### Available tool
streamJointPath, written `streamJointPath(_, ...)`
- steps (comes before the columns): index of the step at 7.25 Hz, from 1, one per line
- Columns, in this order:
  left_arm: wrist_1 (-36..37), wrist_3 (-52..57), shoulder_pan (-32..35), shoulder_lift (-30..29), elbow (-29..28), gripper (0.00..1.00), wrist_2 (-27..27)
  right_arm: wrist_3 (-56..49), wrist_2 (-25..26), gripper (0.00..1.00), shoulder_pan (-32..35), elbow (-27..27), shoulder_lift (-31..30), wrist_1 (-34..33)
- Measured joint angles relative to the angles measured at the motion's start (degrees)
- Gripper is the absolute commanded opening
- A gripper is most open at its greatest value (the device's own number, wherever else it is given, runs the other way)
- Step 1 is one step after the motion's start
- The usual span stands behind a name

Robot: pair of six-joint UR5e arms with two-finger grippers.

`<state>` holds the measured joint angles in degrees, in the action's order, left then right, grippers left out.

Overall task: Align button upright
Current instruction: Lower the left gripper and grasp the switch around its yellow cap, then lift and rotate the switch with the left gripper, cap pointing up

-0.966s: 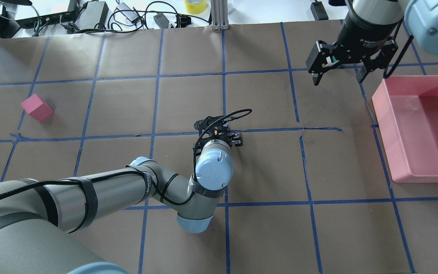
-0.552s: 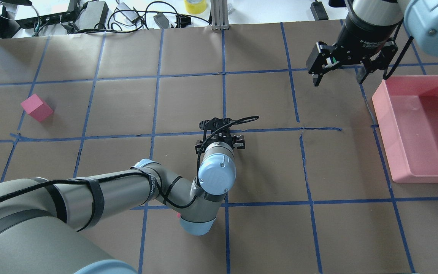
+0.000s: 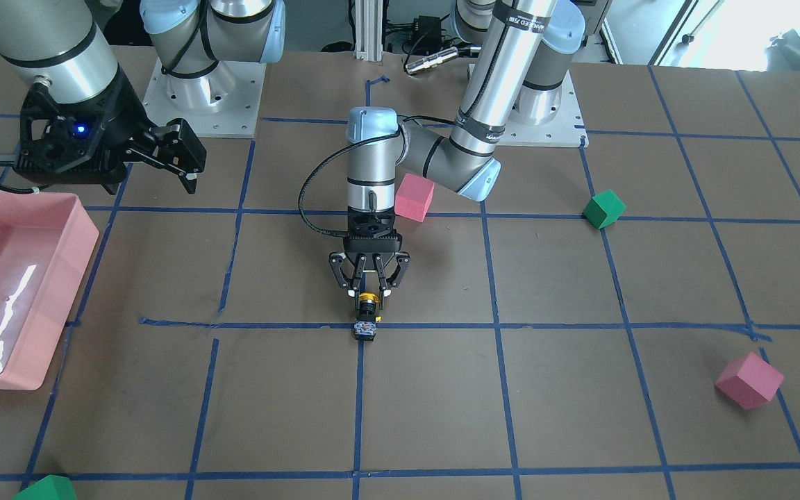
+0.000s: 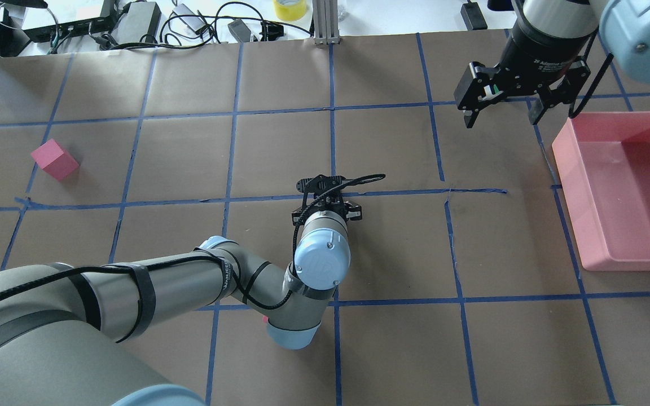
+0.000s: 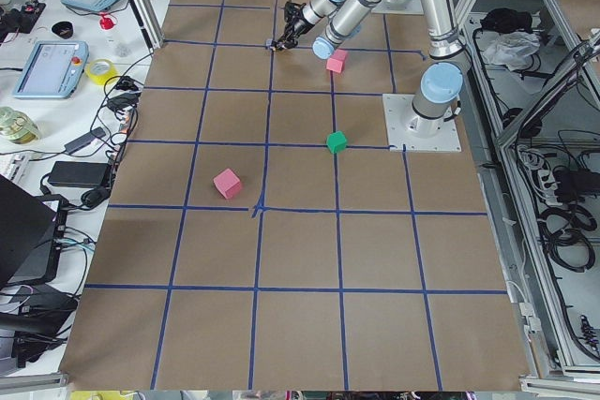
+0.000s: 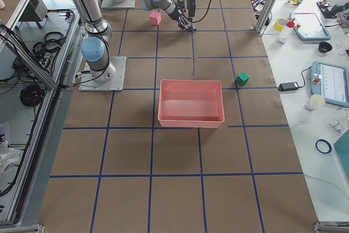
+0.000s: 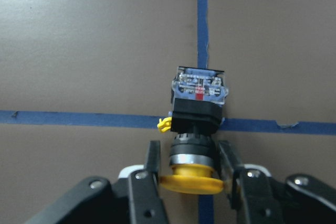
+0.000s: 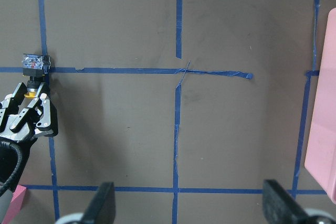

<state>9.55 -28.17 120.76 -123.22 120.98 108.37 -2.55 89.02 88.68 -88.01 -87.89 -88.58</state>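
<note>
The button (image 3: 366, 325) has a yellow cap, a black body and a silvery terminal base. It sits at a blue tape crossing in the middle of the table. My left gripper (image 3: 369, 297) points down at it, shut on the button's cap. In the left wrist view the button (image 7: 195, 116) sticks out beyond the fingers (image 7: 152, 163), base farthest away. I cannot tell whether the base touches the table. It also shows in the right wrist view (image 8: 34, 64). My right gripper (image 4: 501, 119) is open and empty, hovering at the far right.
A pink tray (image 4: 565, 163) stands at the right edge. A pink cube (image 3: 414, 197) lies close behind the left arm's wrist. Another pink cube (image 3: 749, 380) and a green cube (image 3: 603, 209) lie on my left side. A second green cube (image 3: 46, 488) is at the far edge.
The left wrist has shifted a little to the right and turned over the button, then held still. The right gripper has barely moved.
</note>
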Motion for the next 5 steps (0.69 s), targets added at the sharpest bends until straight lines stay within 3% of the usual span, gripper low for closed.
streamJointPath(3,-3.53,-0.51,-0.14,3.97,-2.48,0.05,-0.55,0.0,0.06,1.0,0.0,-0.05,0.0,-0.01)
streamJointPath(5,-15.87,-3.27,-1.09,8.82,-5.83,0.04,-3.29,0.0,0.1,1.0,0.0,-0.05,0.0,-0.01)
